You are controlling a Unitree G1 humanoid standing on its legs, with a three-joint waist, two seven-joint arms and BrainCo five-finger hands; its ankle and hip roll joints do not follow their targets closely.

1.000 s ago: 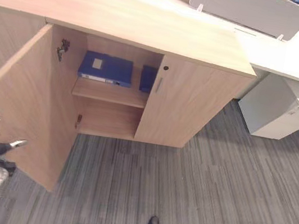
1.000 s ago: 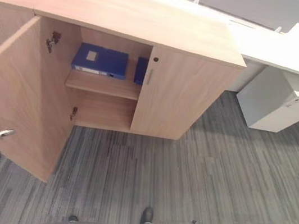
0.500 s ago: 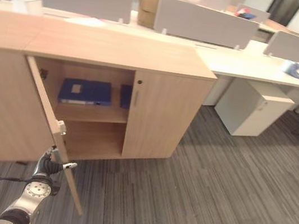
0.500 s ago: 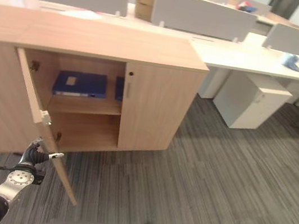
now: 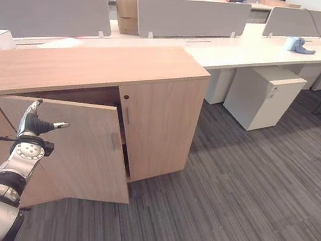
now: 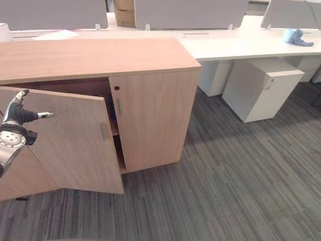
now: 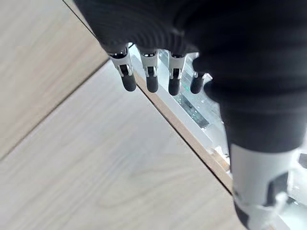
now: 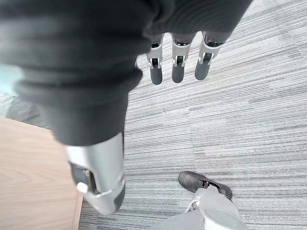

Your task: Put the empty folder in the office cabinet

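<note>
Silver, dark-tipped fingers of the left hand (image 5: 33, 123) straight and relaxed, flat against the outer face of the cabinet door (image 5: 76, 150), thumb standing apart toward three o'clock, nothing held; in the left wrist view the fingertips (image 7: 152, 86) sit at the door's top edge; door of pale wood grain, nearly closed, a narrow dark gap remaining along its top and at its handle side; small metal handle (image 5: 112, 141) near the door's three o'clock edge; office cabinet (image 5: 95, 67) of the same pale wood, its long top running from nine o'clock toward two; second door (image 5: 159, 126) shut, with a dark keyhole and a slim handle at its upper corner; the folder cannot be seen behind the doors, so its place cannot be told; right hand (image 8: 175, 67) hanging low at five o'clock over grey striped carpet (image 5: 247, 189), fingers straight and loose, holding nothing; white desk run (image 5: 264, 45) behind the cabinet at twelve to two o'clock, with grey divider screens (image 5: 192, 17); white pedestal unit (image 5: 264, 95) under the desk at two o'clock; cardboard box (image 5: 126, 14) at twelve.
</note>
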